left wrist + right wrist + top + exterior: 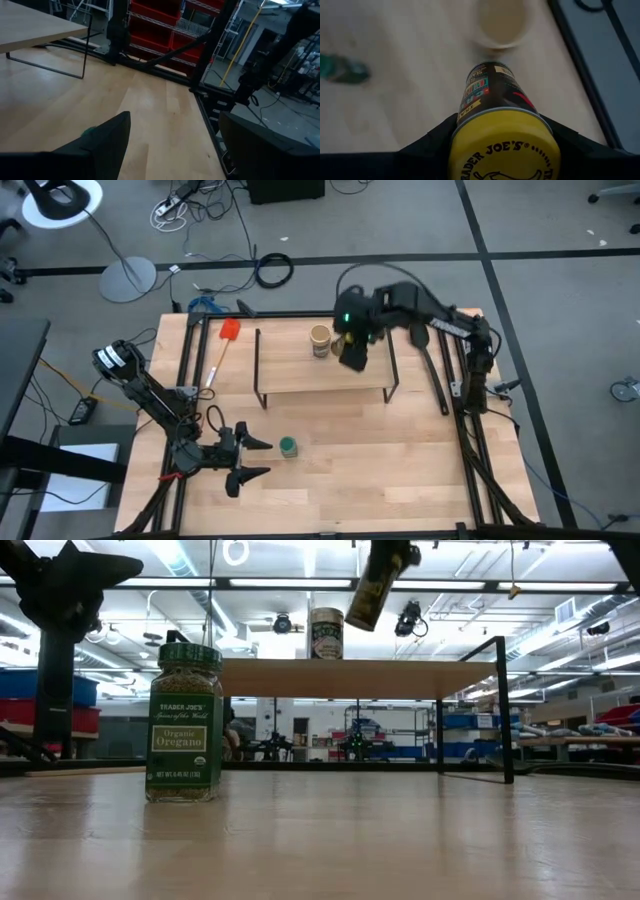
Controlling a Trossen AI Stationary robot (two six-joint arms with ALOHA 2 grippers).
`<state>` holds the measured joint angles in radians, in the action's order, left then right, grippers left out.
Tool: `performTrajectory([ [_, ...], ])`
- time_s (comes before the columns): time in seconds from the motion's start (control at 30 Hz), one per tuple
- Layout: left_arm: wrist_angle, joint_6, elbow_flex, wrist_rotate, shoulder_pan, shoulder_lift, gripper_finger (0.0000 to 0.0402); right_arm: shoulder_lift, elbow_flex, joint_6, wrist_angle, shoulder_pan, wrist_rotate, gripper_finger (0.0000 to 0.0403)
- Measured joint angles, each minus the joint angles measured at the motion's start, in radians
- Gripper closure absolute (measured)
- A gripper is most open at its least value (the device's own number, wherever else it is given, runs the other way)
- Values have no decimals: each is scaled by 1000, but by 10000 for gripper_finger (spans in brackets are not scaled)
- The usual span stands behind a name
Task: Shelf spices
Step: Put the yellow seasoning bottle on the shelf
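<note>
The shelf (300, 380) is a light-wood board on black wire legs at the back middle of the table. A tan-lidded spice jar (320, 340) stands upright on its far part. My right gripper (352, 352) hovers above the shelf beside that jar, shut on a yellow-lidded jar (490, 90). A green-lidded oregano jar (184, 725) stands upright on the tabletop in front of the shelf. My left gripper (258, 457) stands open just left of it, level, touching nothing. My right gripper pinches the yellow-lidded jar at its lid end (470, 137), one finger (432, 140) on each side of the lid. It comes from above, slanting down. The jar hangs tilted below the fingers, its bottom (360, 618) lowest and clear of the shelf top.
A red-headed spatula (226, 338) lies at the far left beside the shelf. A black spoon (430, 360) lies at the shelf's right. Bare tabletop (400, 460) stretches in front of the shelf to the right of the green-lidded jar.
</note>
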<state>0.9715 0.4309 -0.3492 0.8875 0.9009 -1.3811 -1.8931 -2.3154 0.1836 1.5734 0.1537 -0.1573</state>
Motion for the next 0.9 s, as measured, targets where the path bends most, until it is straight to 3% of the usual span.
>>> performTrajectory([
  [0.37, -10, -4, 0, 0, 0, 0, 94, -3, 1, -2, -2, 201, 127, 188],
  [0.9, -29, -2, 0, -1, 0, 0, 94, -4, 186, 9, -3, 194, 103, 188],
])
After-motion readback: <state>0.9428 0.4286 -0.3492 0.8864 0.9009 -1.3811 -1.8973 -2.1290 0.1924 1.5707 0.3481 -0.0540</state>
